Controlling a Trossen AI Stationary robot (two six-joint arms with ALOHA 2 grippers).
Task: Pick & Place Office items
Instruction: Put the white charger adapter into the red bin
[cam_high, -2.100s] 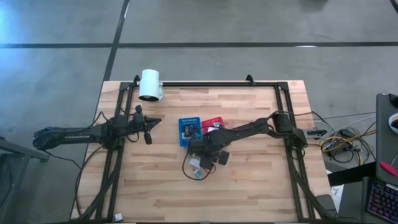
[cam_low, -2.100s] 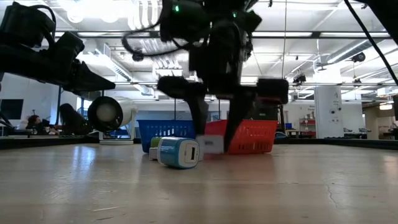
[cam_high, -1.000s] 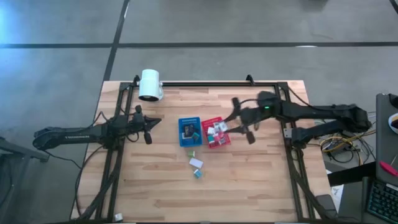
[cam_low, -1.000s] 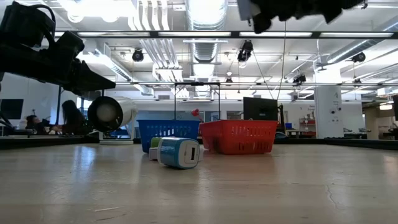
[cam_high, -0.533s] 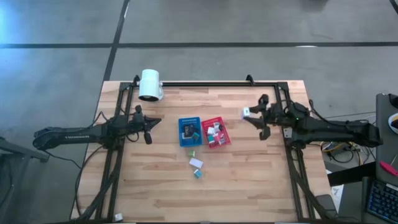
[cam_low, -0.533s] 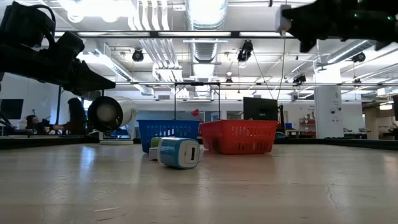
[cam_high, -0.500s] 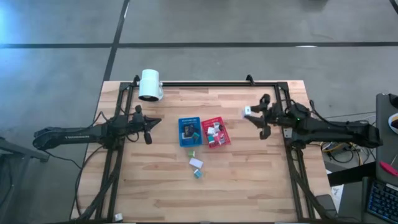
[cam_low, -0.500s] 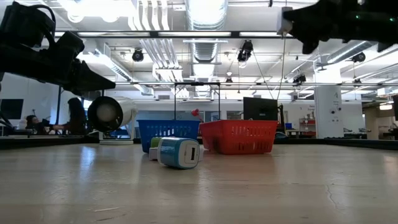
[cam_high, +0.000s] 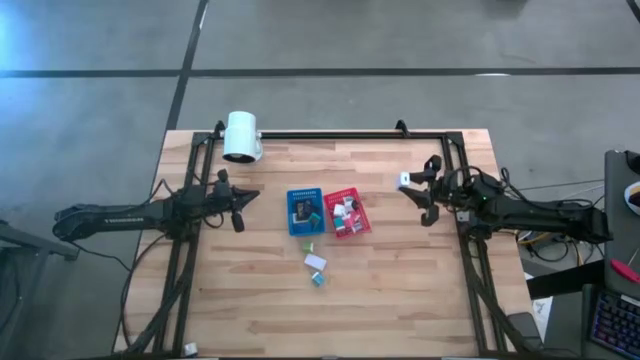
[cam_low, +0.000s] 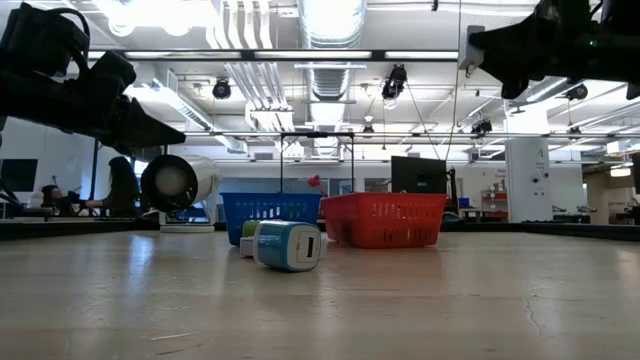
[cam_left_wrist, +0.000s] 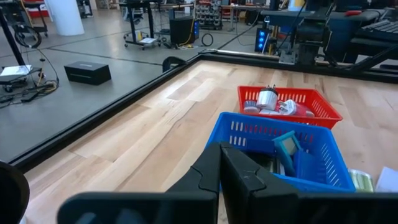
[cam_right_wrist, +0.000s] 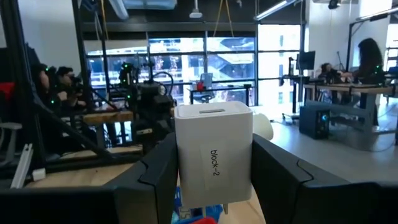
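Note:
My right gripper (cam_high: 415, 190) hangs near the table's right edge, high above the wood, shut on a white block (cam_right_wrist: 214, 155) labelled "block-2". The low view shows that block (cam_low: 471, 46) at its tip. Other office items lie in the blue tray (cam_high: 291, 212) and the red tray (cam_high: 358, 218) at mid-table. A green item (cam_high: 309, 245), a white one (cam_high: 316, 262) and a teal one (cam_high: 318, 280) rest loose on the wood in front of the trays. My left gripper (cam_high: 240, 208) waits shut at the left, pointing at the blue tray (cam_left_wrist: 249, 134). My right gripper pinches the white block by two opposite side faces (cam_right_wrist: 184, 158), one finger (cam_right_wrist: 158, 168) on each. The fingers lie about level and point toward the table's left. The block stands upright between them, lifted clear of the table, its labelled face toward the wrist camera.
A big white cylinder (cam_high: 241, 136) lies at the far left corner, open end showing in the low view (cam_low: 178, 183). A black frame (cam_high: 340, 134) borders the table. Bare wood stretches between the red tray and my right gripper. People sit at desks in the room beyond.
My right gripper has drawn back from beside the red tray toward the table's right edge, rising a good way and tipping up to about level, with the white block still between its fingers. The trays and the loose items have stayed put.

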